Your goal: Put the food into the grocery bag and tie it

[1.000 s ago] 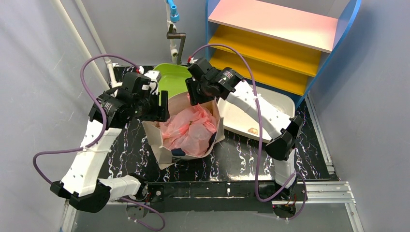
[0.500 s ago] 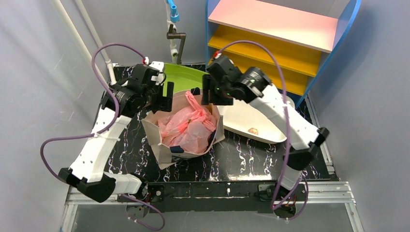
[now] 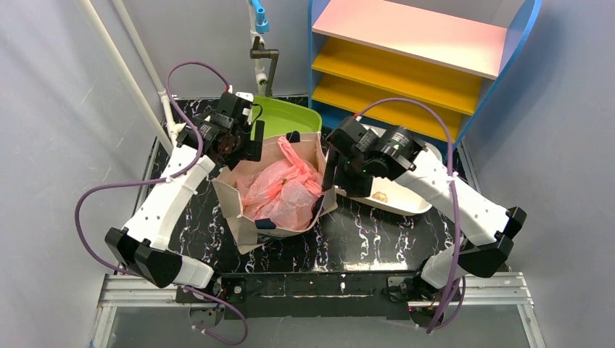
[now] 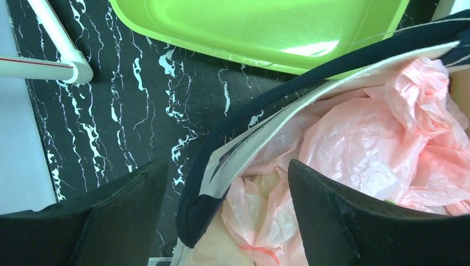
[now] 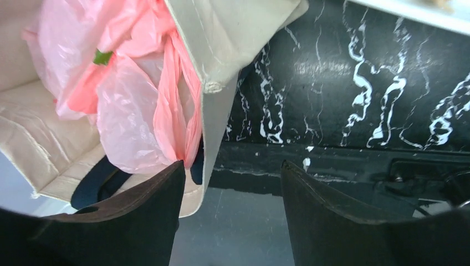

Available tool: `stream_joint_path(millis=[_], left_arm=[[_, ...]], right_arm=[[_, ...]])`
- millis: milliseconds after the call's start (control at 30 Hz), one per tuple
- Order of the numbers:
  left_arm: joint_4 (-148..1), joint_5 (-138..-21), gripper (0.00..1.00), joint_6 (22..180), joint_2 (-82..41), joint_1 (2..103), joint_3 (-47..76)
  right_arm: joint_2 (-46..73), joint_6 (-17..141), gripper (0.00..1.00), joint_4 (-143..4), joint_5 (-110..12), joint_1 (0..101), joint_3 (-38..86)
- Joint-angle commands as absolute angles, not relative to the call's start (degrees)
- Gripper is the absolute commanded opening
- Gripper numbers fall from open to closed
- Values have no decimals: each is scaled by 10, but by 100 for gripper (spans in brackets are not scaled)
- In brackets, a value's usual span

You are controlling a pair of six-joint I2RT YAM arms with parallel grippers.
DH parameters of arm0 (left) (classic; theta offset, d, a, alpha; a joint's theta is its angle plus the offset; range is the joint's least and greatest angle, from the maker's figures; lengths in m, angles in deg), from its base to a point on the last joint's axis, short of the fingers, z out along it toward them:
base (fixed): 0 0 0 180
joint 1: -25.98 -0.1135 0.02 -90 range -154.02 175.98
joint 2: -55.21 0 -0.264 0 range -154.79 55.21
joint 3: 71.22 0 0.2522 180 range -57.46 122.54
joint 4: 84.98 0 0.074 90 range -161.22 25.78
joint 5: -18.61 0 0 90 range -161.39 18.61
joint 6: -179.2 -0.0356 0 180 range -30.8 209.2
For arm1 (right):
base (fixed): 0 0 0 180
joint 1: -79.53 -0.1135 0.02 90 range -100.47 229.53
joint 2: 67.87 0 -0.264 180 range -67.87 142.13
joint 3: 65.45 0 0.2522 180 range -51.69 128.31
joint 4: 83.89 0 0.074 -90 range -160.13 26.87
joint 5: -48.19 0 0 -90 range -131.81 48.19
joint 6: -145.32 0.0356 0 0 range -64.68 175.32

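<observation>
Pink grocery bag (image 3: 283, 192) lies crumpled inside the beige tote (image 3: 243, 217), mid-surface (image 3: 362, 232). Left hand (image 4: 224, 183), fingers apart, straddles the tote's dark strap (image 4: 233, 144); right hand (image 5: 231, 169), fingers apart, straddles its right wall. Right wrist view shows a green scrap (image 5: 101, 56) among the pink folds; left wrist view shows the lime tray (image 4: 260, 27) just beyond the tote.

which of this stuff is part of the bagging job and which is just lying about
Job: thin crinkly pink plastic bag; green food piece showing in it; beige canvas tote holding the bag.
Lying about: lime green tray; white tray; colourful shelf.
</observation>
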State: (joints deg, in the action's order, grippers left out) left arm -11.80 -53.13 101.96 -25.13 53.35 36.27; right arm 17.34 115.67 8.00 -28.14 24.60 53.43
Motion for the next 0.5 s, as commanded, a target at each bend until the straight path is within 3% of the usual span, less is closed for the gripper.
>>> stream_joint_path(millis=[0,133,233,300,433,467], left_arm=[[-143,-529,75,1009,-245,524,337],[-158,-549,70,1008,-239,519,306],[-167,-563,63,1008,-226,514,280],[-174,-577,53,1009,-217,508,262],[-177,-613,32,1010,-196,500,231],[-173,-618,22,1012,-190,499,227]], right_arm=[[175,1192,70,11,-333,234,487],[176,1182,66,-42,-346,234,442],[187,1164,56,-54,-341,234,432],[194,1154,43,-49,-333,235,432],[195,1130,3,-47,-322,235,431],[194,1124,1,-47,-318,235,434]])
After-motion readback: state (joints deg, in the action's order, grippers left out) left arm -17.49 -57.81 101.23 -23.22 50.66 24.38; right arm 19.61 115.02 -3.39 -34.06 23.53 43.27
